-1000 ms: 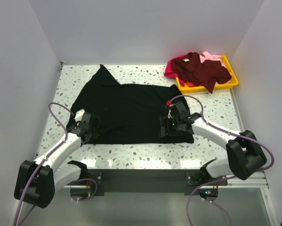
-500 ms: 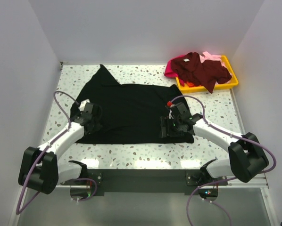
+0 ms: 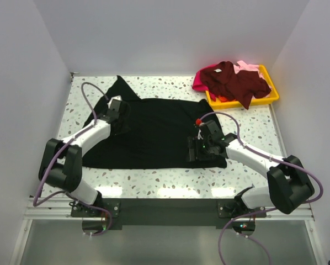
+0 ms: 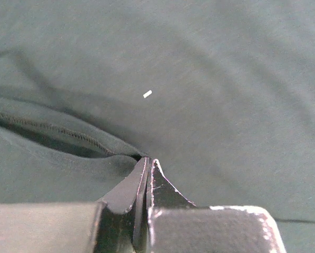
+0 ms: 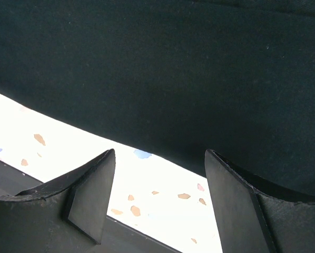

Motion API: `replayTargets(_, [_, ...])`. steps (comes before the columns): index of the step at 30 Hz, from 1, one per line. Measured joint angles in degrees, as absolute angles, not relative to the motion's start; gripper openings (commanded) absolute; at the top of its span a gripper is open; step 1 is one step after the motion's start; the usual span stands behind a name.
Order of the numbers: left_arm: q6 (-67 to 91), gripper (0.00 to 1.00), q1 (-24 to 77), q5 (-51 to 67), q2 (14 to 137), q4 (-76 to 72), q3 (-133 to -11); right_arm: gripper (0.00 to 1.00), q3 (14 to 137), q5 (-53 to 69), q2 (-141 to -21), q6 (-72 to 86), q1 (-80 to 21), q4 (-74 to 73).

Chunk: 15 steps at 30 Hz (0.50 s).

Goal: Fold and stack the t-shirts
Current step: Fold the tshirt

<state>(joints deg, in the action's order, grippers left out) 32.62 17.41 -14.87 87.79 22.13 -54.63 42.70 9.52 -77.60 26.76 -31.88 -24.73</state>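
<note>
Lying flat across the desk's [image 3: 248, 171] middle, the black shirt [image 3: 154, 130] was overhung at its near edge by the right claw [image 5: 160, 153], held apart. The left claw [image 4: 148, 162] was pressed together beside a hemmed fold; if cloth were missed, the fold could be skewed.

Speckled table [image 3: 154, 178]; plain white walls [image 3: 170, 33]; bright, even light.

My left arm [image 3: 93, 132] is stretched far forward and inward. I read the left pincer [image 3: 118, 112] as lowered, its fingers [image 4: 131, 190] pressed together tip to tip. My right arm [image 3: 248, 157] is bent low and inward, with the right pincer [image 3: 200, 149] angled back toward the bases and its fingers [image 5: 89, 195] spread wide apart.
</note>
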Motion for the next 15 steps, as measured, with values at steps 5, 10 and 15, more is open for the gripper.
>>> replayTargets(5, [30.6,0.00,19.3,-14.8,93.9,20.9,-60.4,0.72,42.7,9.2,-77.6,26.8,-31.9,-24.9])
replayTargets(10, [29.2,0.00,19.6,-15.0,97.5,20.7,-63.8,0.72,42.7,8.5,-77.6,26.8,-31.9,-24.9])
replayTargets(15, [27.3,0.00,19.7,-14.9,100.4,20.4,-67.0,0.72,42.7,8.5,-77.7,26.8,-31.9,-24.9])
